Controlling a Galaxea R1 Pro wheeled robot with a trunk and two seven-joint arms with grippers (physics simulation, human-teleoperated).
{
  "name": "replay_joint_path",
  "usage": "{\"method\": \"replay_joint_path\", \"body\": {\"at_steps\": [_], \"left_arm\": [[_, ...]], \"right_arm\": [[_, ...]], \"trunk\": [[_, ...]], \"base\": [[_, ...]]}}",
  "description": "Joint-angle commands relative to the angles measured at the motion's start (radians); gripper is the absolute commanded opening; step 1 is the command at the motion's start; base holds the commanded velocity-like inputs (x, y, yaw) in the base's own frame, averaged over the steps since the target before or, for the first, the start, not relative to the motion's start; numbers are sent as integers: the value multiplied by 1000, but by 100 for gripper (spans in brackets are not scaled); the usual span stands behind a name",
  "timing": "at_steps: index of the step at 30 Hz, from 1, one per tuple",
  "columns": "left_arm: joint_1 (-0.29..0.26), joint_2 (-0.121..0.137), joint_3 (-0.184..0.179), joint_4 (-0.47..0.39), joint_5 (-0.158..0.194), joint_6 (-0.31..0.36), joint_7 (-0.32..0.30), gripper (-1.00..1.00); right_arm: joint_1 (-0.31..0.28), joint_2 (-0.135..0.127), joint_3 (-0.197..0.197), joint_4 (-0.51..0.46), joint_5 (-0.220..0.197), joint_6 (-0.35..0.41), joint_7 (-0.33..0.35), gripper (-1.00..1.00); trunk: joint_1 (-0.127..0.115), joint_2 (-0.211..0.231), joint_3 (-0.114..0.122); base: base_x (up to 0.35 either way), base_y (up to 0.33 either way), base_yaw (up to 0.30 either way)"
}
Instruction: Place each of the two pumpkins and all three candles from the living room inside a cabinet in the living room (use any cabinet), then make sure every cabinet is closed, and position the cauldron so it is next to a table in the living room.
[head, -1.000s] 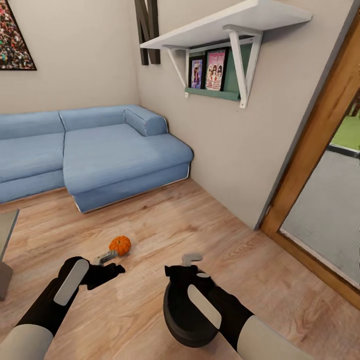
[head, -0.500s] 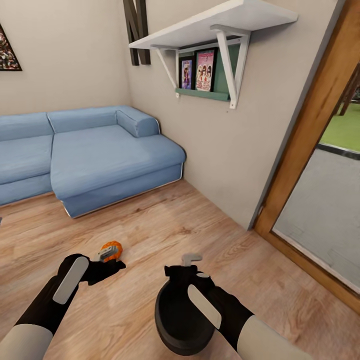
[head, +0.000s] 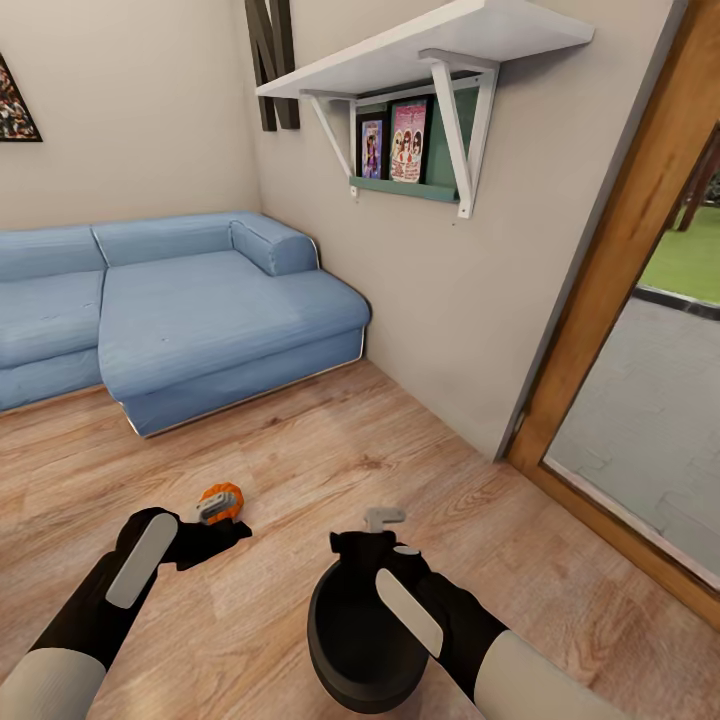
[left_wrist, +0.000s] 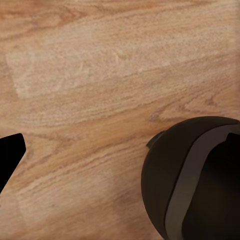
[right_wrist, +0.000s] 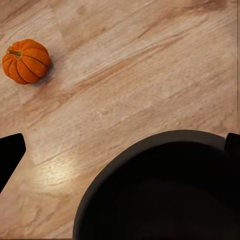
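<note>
**Black pot under right arm, orange pumpkin on floor by left claw**

Wood plank floor (head: 330, 450), light brown, covers the foreground in head view.

Item 1 – cauldron (head: 360, 640): black, round-bellied, wide mouth facing up, sitting low beside/under the right forearm. Right wrist view shows its rim and dark inside (right_wrist: 165, 190) close up; left wrist view shows its rounded side (left_wrist: 195, 180) over the floor boards.

Item 2 – pumpkin (head: 222, 496): small, orange, on the floor, partly hidden behind the left gripper's tip in head view. In right wrist view the pumpkin (right_wrist: 26, 61) lies whole on the boards, well apart from the pot rim.

Item 3 – left gripper (head: 212, 514): black body, grey fingers, pointing toward the pumpkin. Touching or just short of it: cannot tell. Claw spread: cannot tell, fingers overlap the pumpkin.

Item 4 – right gripper (head: 382, 518): grey fingers stick up past the far rim of the pot. Whether it clamps the rim: cannot tell; wide or narrow, also cannot tell.

Surroundings: blue sofa (head: 180, 310) w/ chaise against the back wall; white shelf (head: 420, 50) on brackets, framed pics below; wood-framed glass door (head: 640, 330) at the view's right.
</note>
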Motion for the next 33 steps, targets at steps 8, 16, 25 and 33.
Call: {"method": "replay_joint_path", "body": {"at_steps": [8, 16, 25, 33], "left_arm": [[-1, -6, -11, 1, 0, -1, 12, 100], [-7, -88, -183, 65, -8, -119, 13, 100], [-50, -258, -262, 268, -212, -255, 13, 100], [-66, -285, -264, 346, -266, -304, 13, 100]], "right_arm": [[-1, 0, -7, 1, -15, 12, -214, 100], [-1, -2, -34, 7, -18, 17, -346, 100], [-1, -7, -37, 15, -20, 89, -416, 100], [-1, -14, -36, 23, -22, 114, -387, 100]], "trunk": [[0, 0, -1], [0, 0, -1], [0, 0, -1], [0, 0, -1]], "base": [[0, 0, 0], [0, 0, 0], [0, 0, 0], [0, 0, 0]]}}
